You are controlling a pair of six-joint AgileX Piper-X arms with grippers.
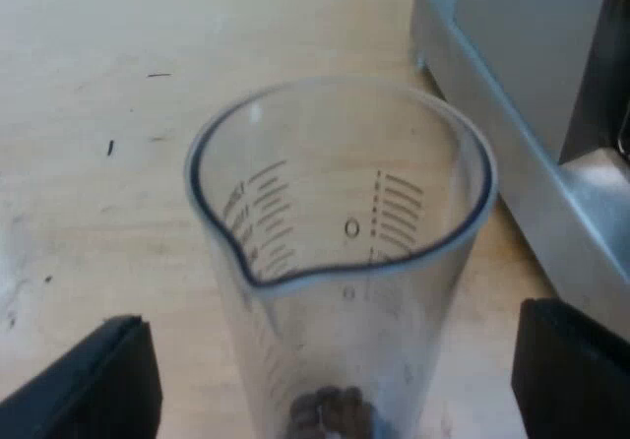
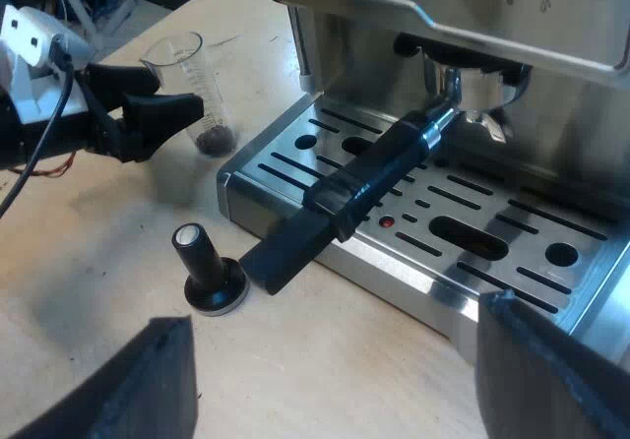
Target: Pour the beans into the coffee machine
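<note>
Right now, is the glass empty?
No, dark beans lie at the bottom of the glass.

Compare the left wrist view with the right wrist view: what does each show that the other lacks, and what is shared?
Left wrist view: the scale marks and spout of the measuring glass, seen from above. Right wrist view: the holder locked into the front of the espresso machine over the drip tray, a black-knob tamper standing on the table, and the open right hand. Shared: the glass with beans at its bottom, the open left hand around it, the machine, the table.
</note>
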